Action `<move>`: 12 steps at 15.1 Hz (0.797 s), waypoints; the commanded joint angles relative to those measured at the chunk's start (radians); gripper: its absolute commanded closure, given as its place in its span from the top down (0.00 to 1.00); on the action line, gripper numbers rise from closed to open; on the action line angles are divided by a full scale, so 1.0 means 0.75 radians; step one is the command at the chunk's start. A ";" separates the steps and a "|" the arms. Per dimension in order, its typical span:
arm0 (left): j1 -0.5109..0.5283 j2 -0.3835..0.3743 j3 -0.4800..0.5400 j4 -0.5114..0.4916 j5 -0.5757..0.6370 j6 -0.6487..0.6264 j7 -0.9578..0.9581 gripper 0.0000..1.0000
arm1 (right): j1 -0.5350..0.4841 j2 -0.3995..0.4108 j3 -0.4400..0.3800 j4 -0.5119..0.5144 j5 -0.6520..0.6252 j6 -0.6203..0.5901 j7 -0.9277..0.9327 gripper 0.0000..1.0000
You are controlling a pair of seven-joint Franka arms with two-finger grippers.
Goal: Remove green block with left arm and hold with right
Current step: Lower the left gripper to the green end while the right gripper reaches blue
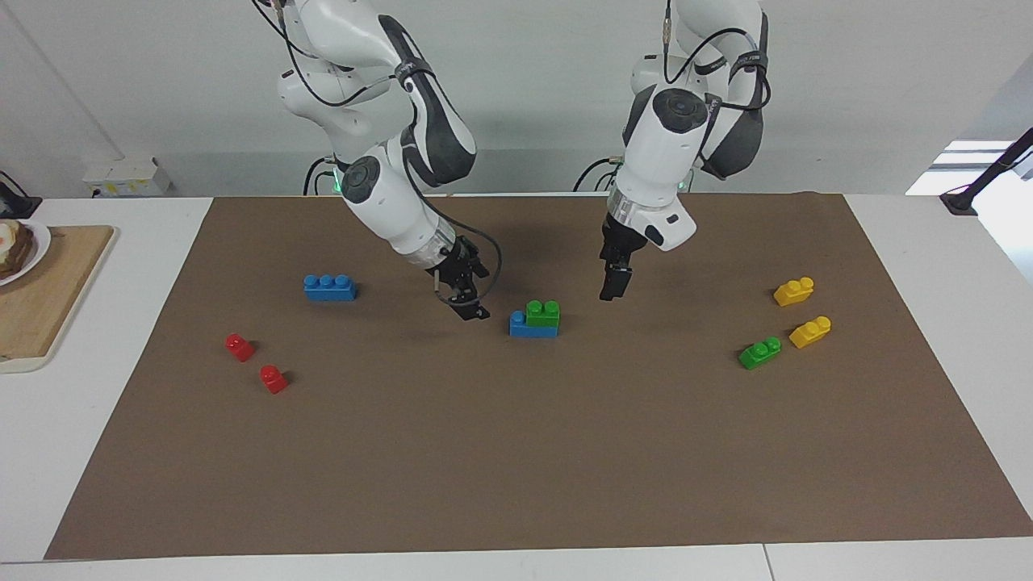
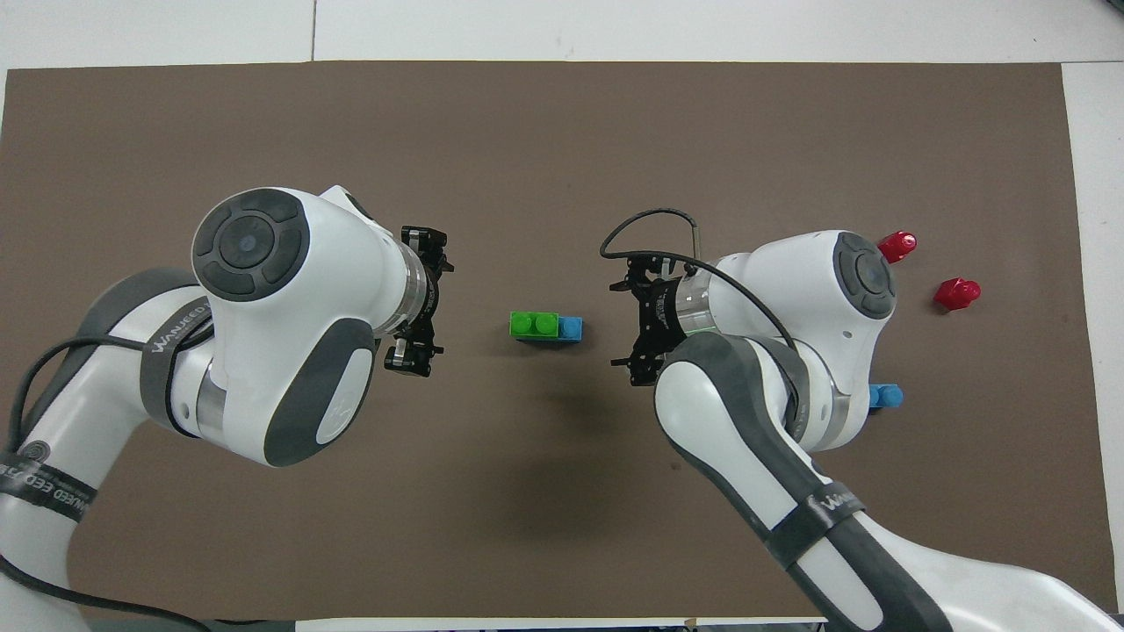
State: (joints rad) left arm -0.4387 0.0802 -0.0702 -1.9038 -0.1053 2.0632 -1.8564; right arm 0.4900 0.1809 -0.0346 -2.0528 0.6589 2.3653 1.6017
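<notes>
The green block [image 1: 543,313] sits mid-counter, stacked on a blue brick [image 1: 533,325]. With the block as dial centre in the overhead view, the left claw [image 2: 420,303] hangs at nine o'clock and the right claw [image 2: 639,329] at three o'clock, both with fingers apart, empty, clear of the stack. A second green brick [image 1: 759,353] lies by two yellow bricks [image 1: 793,291].
</notes>
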 commanded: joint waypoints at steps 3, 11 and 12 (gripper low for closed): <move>-0.059 0.018 0.020 0.002 -0.017 0.061 -0.145 1.00 | 0.066 0.078 -0.003 0.007 0.058 0.135 0.026 0.95; -0.135 0.161 0.022 0.068 -0.003 0.153 -0.329 1.00 | 0.138 0.172 -0.001 0.007 0.089 0.284 0.020 0.96; -0.135 0.167 0.022 0.068 -0.003 0.162 -0.343 1.00 | 0.136 0.176 -0.001 0.007 0.089 0.286 0.018 0.96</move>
State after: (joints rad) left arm -0.5248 0.1802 -0.0698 -1.8701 -0.1053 2.1657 -2.0828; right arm 0.5875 0.2958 -0.0344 -2.0523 0.6955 2.5550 1.6176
